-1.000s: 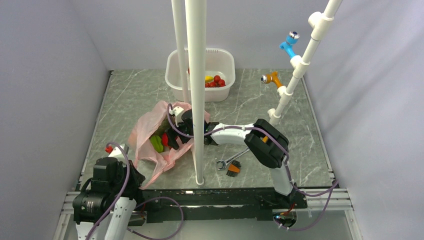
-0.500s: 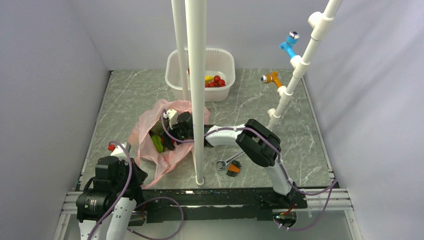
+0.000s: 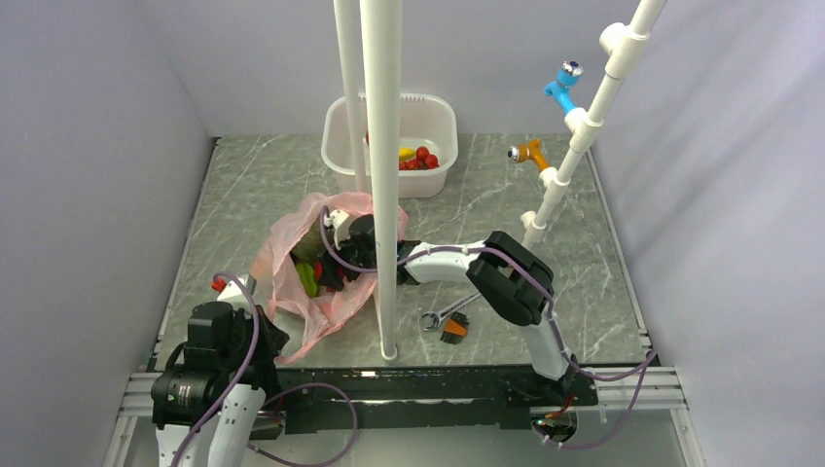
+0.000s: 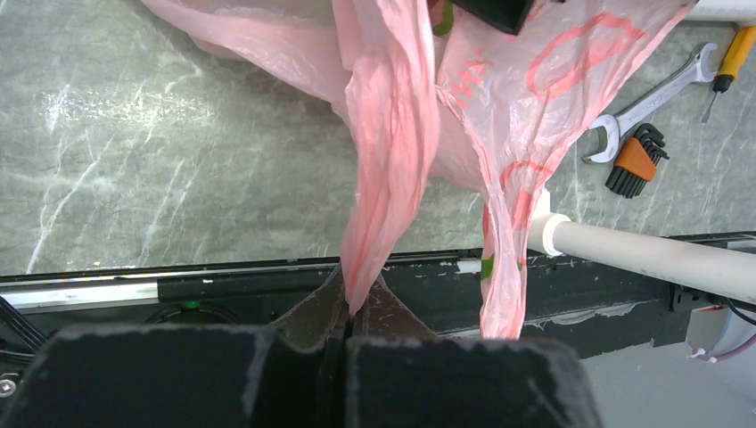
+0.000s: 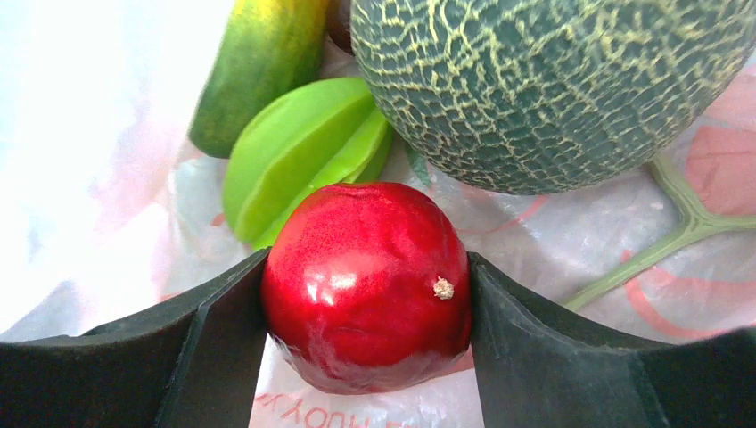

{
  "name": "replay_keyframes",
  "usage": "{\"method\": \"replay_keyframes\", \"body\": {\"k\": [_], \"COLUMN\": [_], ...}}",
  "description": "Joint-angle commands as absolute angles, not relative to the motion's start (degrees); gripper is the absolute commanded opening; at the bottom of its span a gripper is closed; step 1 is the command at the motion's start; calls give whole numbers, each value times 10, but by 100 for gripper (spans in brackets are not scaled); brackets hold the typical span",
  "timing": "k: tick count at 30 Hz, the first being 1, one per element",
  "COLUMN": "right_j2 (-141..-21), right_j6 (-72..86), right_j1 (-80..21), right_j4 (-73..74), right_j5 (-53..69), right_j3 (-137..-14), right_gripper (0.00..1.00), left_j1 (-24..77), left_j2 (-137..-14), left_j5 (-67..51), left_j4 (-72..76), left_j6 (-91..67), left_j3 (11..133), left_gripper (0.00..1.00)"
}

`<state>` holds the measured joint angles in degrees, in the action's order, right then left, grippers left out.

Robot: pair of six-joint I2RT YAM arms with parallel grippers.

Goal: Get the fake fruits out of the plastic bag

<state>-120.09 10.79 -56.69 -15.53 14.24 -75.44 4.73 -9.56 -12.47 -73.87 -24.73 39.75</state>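
The pink plastic bag (image 3: 282, 292) lies open at the table's left front, with fake fruits inside. My right gripper (image 5: 367, 263) reaches into it, and both fingers press the sides of a glossy red round fruit (image 5: 365, 285). Just beyond that fruit lie a green ridged piece (image 5: 303, 156), a green-yellow elongated piece (image 5: 258, 71) and a netted dull-green melon (image 5: 544, 89). In the top view the right gripper (image 3: 329, 270) is partly hidden by the white pole. My left gripper (image 4: 355, 312) is shut on a gathered strip of the bag (image 4: 392, 107), pulled taut toward the table's near edge.
A white tub (image 3: 340, 146) at the back holds red pieces and a yellow one (image 3: 416, 158). A wrench (image 3: 443, 313) and an orange-handled hex key set (image 3: 454, 331) lie right of the bag. A white pole (image 3: 381, 195) stands beside the bag, and a pipe stand (image 3: 574, 136) rises at right.
The right gripper's jaws have narrowed from wide open until they touch the red fruit, and it has reached slightly deeper into the bag. The left gripper stays shut on the bag.
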Motion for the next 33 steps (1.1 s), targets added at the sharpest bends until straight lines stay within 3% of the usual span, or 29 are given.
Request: {"method": "replay_keyframes", "body": {"k": [1,20,23,33], "right_j2": [-1131,-960,-939,-786], "right_j6": [140,299,287,189], "right_j1": [-546,-470,-456,-408], "right_j4": [-153,-265,-230,-64], "right_j5": [198,366,381,287], "right_j3": [-761,-639,-647,-675], "right_gripper": [34,7,0,0], "left_j1": [48,48,47,44], "left_j2": [-98,-84,-82,-93], "left_j5": [-140,-144,-142,-146], "left_j4": [-716,-715,-716,-709], "left_j6": [-246,-241,-242,-245], "left_j3": [393,392,393,388], "left_gripper": [0,0,0,0]}}
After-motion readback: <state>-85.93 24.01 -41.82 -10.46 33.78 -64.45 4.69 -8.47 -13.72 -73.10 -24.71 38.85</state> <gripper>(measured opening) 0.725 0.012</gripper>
